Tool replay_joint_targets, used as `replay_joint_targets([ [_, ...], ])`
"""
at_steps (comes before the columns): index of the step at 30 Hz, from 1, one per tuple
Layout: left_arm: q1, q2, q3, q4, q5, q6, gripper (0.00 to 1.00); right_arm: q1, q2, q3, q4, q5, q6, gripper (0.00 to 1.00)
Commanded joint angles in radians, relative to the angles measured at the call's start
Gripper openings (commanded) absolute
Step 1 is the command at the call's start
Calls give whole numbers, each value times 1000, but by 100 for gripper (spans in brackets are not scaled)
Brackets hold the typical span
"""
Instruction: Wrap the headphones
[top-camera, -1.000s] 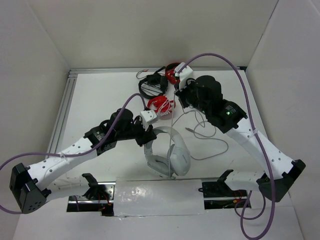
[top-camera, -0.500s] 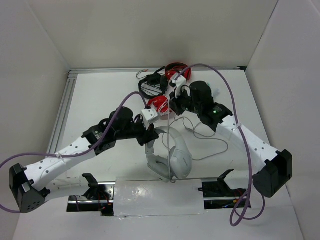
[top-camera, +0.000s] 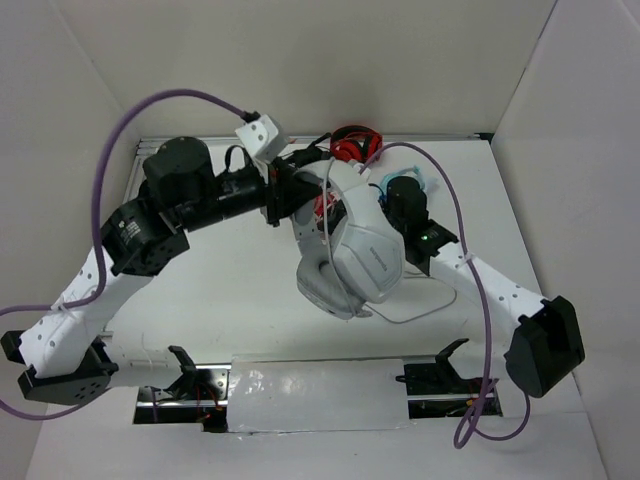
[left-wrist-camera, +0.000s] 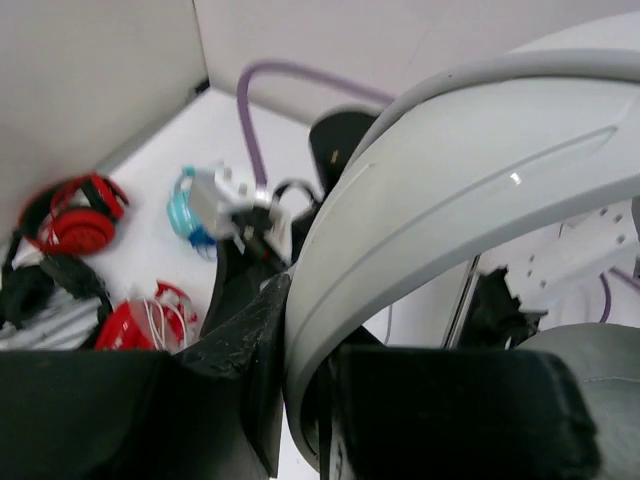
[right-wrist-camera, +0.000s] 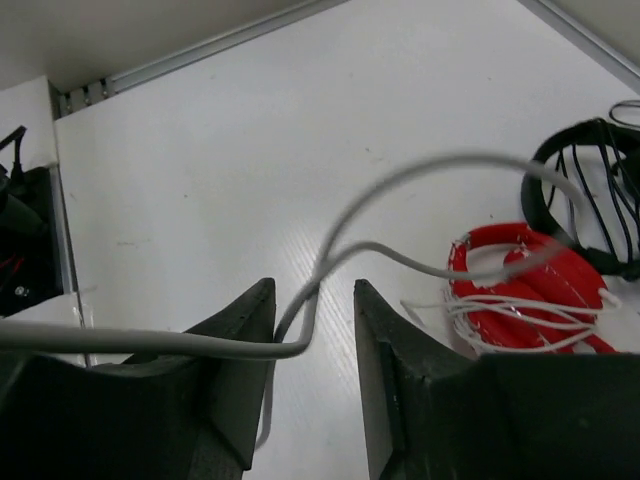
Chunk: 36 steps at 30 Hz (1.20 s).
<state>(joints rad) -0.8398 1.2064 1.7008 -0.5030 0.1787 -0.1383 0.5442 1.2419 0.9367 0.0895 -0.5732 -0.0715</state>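
Note:
The large grey-white headphones (top-camera: 352, 252) hang in the air above the table's middle, earcups down. My left gripper (top-camera: 285, 195) is shut on their wide headband (left-wrist-camera: 420, 170), which fills the left wrist view between the jaws of that gripper (left-wrist-camera: 305, 330). The thin grey cable (top-camera: 425, 308) trails to the table under the earcups. My right gripper (top-camera: 385, 192) sits behind the headphones, mostly hidden in the top view. In the right wrist view it (right-wrist-camera: 312, 290) is open, and the cable (right-wrist-camera: 430, 165) runs between the jaws, resting over the left finger.
A red pair (top-camera: 350, 143) and a black pair (top-camera: 305, 160) lie at the back. In the right wrist view a red pair wound with white cord (right-wrist-camera: 530, 275) and the black pair (right-wrist-camera: 590, 195) lie to the right. A light blue item (left-wrist-camera: 190, 210) sits near the right wrist.
My left arm has lifted the headphones off the table, up and toward the back. My right gripper has moved in behind the headphones, with the cable now between its jaws.

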Motion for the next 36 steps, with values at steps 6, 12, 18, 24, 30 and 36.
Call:
replay_joint_targets([
  [6, -5, 134, 365, -86, -80, -55, 0, 54, 221, 100, 246, -89, 125, 46],
  [12, 53, 237, 493, -101, -163, -73, 0, 105, 333, -48, 438, -137, 254, 43],
  [18, 241, 298, 554, -108, -174, -161, 0, 163, 275, -346, 656, -47, 398, 0],
  [24, 580, 412, 562, -161, -73, -343, 0, 241, 61, -585, 553, 173, 461, 0],
  [30, 780, 553, 553, -171, -239, -405, 0, 356, -224, -681, 321, 468, 570, 0],
  [36, 1007, 670, 608, -218, -122, -428, 0, 398, -644, -667, -18, 693, 596, 0],
])
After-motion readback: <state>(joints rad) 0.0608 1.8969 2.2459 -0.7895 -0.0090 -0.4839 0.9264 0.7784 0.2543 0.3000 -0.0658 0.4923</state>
